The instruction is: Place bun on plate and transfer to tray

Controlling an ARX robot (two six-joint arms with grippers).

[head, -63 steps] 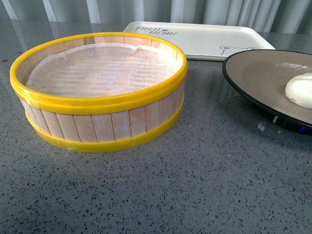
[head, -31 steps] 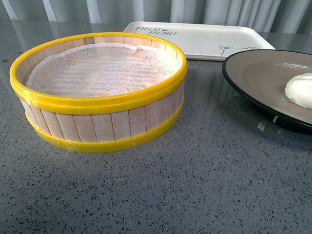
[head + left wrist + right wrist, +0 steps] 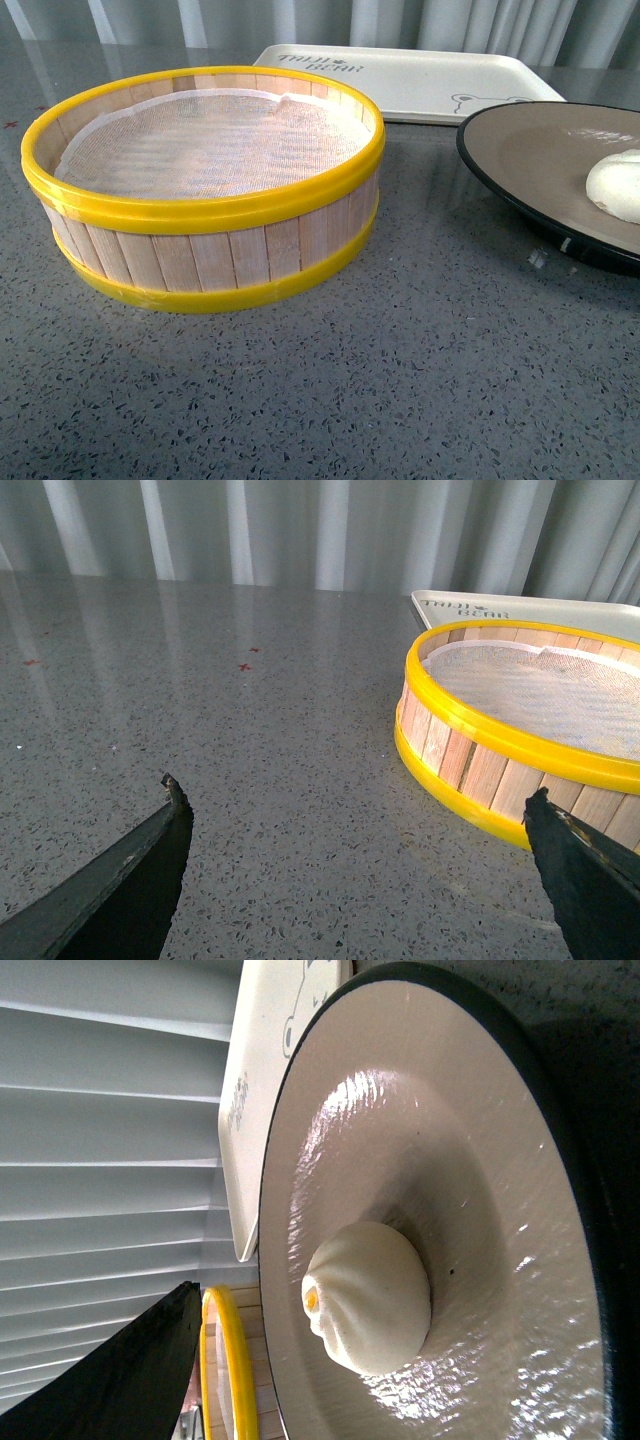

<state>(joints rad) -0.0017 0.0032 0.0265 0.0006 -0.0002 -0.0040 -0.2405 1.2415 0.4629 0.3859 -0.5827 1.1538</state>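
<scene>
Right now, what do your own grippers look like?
The left gripper has two flat, matte black fingers tapering to pointed tips. Of the right gripper only one finger shows, black and wedge-shaped too. No cables, markings or arm links are visible; the front view shows neither arm.

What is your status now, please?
Left gripper open, empty. Right gripper mostly unseen, state unclear. Bun on plate; plate not yet on tray. Basket left of plate, apart, seemingly no obstacle.

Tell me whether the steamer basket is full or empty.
Empty. Only a white cloth liner lies inside the basket; the bun sits on the plate.
</scene>
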